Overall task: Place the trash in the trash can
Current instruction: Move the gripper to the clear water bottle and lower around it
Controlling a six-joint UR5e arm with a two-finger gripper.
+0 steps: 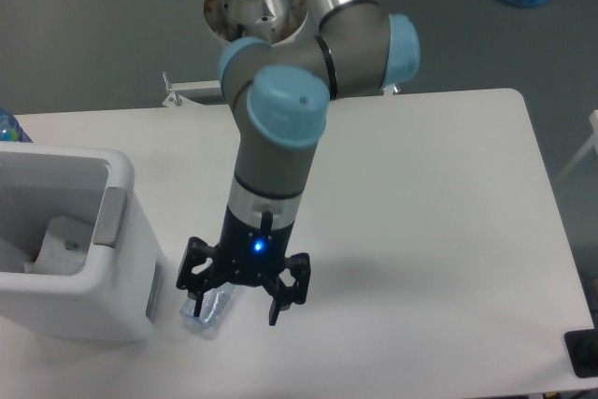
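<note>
Clear bottle [207, 310] mostly hidden | open pincer [236, 303] above

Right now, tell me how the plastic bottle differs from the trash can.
The plastic bottle is clear with a bluish tint; the trash can is opaque white with grey side panels. The bottle is far smaller than the boxy can. The bottle lies flat on the table, mostly hidden under the open gripper; the can stands upright and uncovered at the table's left edge. Both rest on the white table.
</note>
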